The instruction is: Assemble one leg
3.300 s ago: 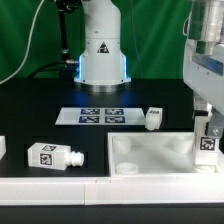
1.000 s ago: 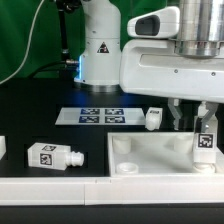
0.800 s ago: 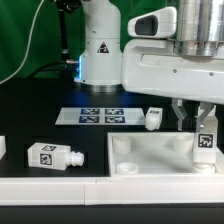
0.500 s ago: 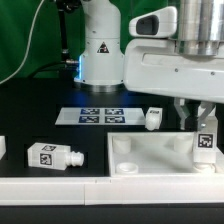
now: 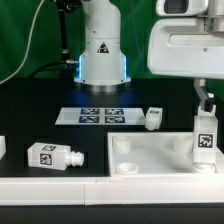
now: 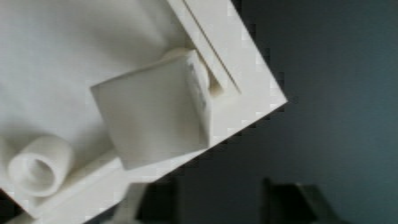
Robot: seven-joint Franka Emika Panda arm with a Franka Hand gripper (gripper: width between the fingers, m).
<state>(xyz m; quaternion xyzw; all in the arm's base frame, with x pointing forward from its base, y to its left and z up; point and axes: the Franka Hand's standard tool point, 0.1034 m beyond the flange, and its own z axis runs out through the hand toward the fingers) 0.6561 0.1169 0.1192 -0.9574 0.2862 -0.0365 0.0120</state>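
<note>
One leg [image 5: 205, 138], white with a black-and-white tag, stands upright in the tabletop's [image 5: 150, 152] corner at the exterior view's right. My gripper [image 5: 204, 98] hangs just above it, apart from it. In the wrist view the leg [image 6: 164, 118] stands in the tabletop's corner [image 6: 240, 60], and my gripper [image 6: 222, 203] is open and empty; its dark fingers [image 6: 157, 203] are spread over the black table. A second leg [image 5: 53, 156] lies on its side at the exterior view's left. A third leg [image 5: 153, 118] stands behind the tabletop.
The marker board [image 5: 100, 115] lies in front of the robot base [image 5: 103, 55]. Another white part [image 5: 2, 147] shows at the exterior view's left edge. A round socket [image 6: 39, 168] sits in the tabletop near the leg. A white strip [image 5: 60, 188] runs along the front.
My gripper has risen off the upright leg and shifted toward the exterior view's right. The leg stays standing in the tabletop's corner. The other parts have not moved.
</note>
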